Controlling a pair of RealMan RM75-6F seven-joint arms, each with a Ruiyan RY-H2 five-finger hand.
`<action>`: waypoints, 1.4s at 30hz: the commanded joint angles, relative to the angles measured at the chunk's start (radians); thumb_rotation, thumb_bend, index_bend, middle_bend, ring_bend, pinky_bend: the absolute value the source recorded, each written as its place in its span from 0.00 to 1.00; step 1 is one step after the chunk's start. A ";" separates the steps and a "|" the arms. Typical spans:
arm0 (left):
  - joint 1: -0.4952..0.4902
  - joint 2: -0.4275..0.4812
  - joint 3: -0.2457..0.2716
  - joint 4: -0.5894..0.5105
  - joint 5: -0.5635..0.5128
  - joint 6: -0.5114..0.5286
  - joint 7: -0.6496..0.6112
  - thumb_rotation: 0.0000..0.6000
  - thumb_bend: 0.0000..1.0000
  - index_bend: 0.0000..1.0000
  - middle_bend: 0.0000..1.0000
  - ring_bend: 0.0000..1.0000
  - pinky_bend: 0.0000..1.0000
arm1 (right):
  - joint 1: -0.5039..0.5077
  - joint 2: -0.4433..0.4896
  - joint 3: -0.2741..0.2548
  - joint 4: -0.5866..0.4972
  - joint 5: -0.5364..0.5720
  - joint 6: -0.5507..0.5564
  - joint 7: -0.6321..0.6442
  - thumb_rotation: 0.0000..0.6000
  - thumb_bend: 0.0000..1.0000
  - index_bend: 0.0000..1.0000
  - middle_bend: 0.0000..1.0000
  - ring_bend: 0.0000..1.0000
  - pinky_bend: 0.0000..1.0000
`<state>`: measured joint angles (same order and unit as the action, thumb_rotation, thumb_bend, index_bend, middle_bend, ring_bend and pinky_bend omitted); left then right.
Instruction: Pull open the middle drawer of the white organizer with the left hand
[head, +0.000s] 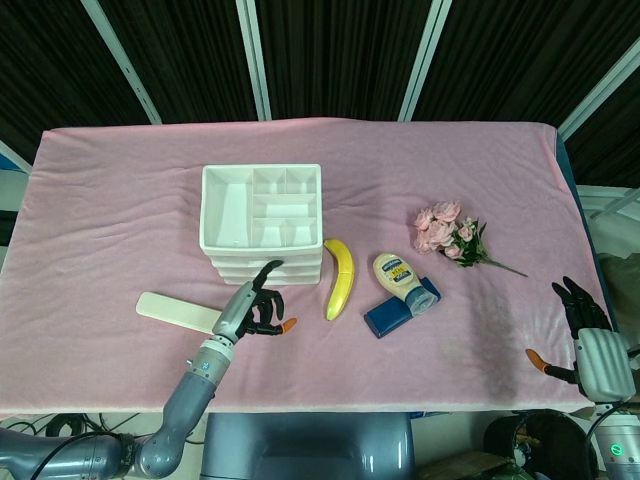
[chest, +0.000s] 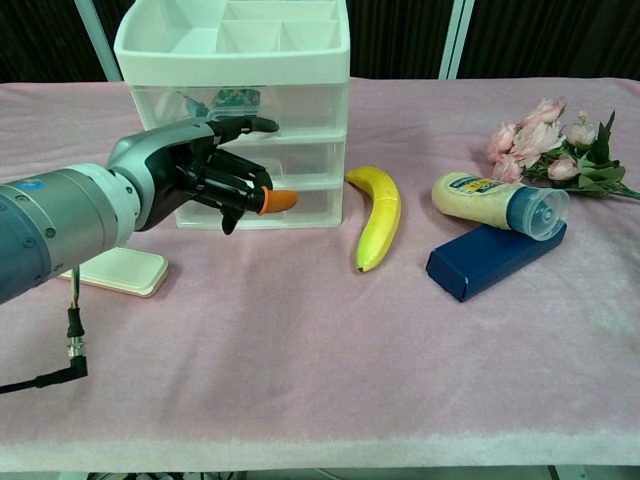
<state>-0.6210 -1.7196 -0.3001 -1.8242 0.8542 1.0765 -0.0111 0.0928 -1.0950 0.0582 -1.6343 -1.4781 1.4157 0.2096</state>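
The white organizer (head: 231, 208) stands left of centre on the pink cloth, with three clear drawers showing in the chest view. Its middle drawer (chest: 308, 158) sits flush with the other drawers. My left hand (head: 256, 309) (chest: 195, 178) is right at the drawer fronts, with most fingers curled in. One finger reaches toward the seam above the middle drawer and the orange-tipped thumb points right. I cannot tell whether any finger hooks the drawer. My right hand (head: 588, 335) hovers at the table's right front corner, fingers spread, holding nothing.
A banana (head: 340, 277) (chest: 378, 215) lies just right of the organizer. Beyond it lies a mayonnaise bottle (chest: 495, 200) on a blue box (chest: 490, 258), then pink flowers (chest: 550, 145). A flat white case (head: 175, 310) (chest: 115, 270) lies left of my left hand.
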 joint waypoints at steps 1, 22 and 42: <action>0.001 0.002 0.005 -0.001 0.003 -0.003 0.003 1.00 0.25 0.12 0.67 0.70 0.69 | 0.000 0.000 0.001 0.000 0.001 0.000 0.001 1.00 0.08 0.00 0.00 0.00 0.12; 0.084 0.063 0.138 -0.104 0.134 0.040 -0.004 1.00 0.25 0.09 0.67 0.70 0.69 | -0.002 0.002 -0.001 -0.003 -0.002 0.001 0.005 1.00 0.08 0.00 0.00 0.00 0.12; 0.136 0.310 0.322 -0.316 0.393 0.186 0.399 1.00 0.25 0.09 0.80 0.80 0.77 | -0.004 0.003 -0.002 -0.008 -0.005 0.005 0.002 1.00 0.08 0.00 0.00 0.00 0.12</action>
<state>-0.4883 -1.4383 0.0252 -2.1018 1.2138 1.2269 0.3371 0.0889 -1.0922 0.0564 -1.6418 -1.4832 1.4207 0.2111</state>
